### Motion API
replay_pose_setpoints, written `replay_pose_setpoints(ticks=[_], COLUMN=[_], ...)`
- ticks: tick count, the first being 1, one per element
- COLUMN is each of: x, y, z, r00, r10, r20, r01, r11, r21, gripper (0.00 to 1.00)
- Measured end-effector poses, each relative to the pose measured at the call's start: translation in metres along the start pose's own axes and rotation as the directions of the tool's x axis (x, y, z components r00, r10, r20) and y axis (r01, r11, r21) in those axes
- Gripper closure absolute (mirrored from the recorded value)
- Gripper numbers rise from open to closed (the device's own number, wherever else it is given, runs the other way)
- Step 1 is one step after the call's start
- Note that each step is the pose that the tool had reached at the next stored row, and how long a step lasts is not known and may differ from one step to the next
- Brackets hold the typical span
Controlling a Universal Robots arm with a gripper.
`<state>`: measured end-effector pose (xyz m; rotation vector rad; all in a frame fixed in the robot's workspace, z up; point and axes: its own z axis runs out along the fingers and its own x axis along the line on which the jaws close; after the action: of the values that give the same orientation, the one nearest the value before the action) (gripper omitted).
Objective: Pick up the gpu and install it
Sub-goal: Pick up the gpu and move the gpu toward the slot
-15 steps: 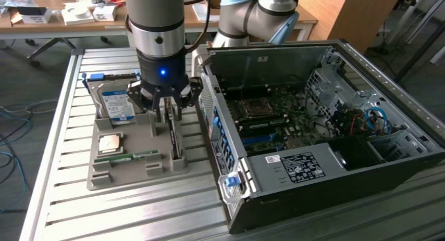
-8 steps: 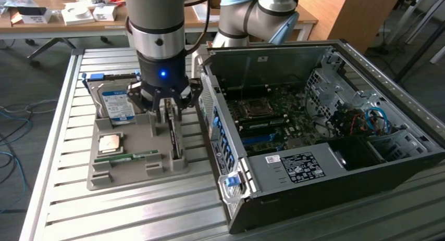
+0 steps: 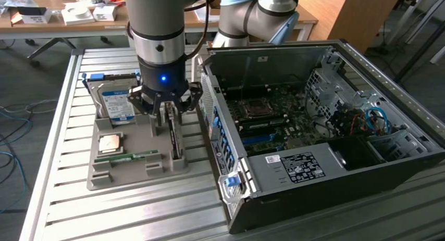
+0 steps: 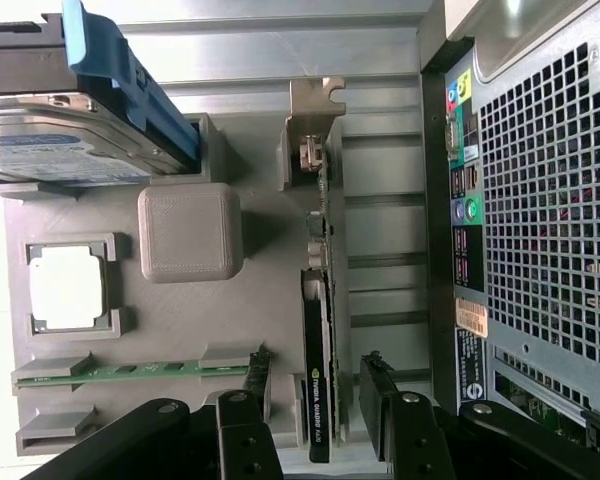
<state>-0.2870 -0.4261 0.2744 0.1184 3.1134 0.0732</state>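
gripper (image 4: 316, 372): jaws released, straddling graphics card (image 4: 320, 300), gap each side | card upright in tray (image 3: 128, 173) slot, bottom edge hidden

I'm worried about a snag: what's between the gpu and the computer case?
In the wrist view, just bare slatted table between the gpu and the computer case, apart from one finger of the open gripper straddling the card.
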Motion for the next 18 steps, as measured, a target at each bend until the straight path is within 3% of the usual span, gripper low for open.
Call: replay_pose_setpoints(ticks=[18], x=[-0.0045], y=[0.0002], z=[0.0045], r00=[1.0], r10=[0.0], r20=[0.0001], r01=[0.0], r11=[1.0], r21=[-0.0007], gripper=[0.51])
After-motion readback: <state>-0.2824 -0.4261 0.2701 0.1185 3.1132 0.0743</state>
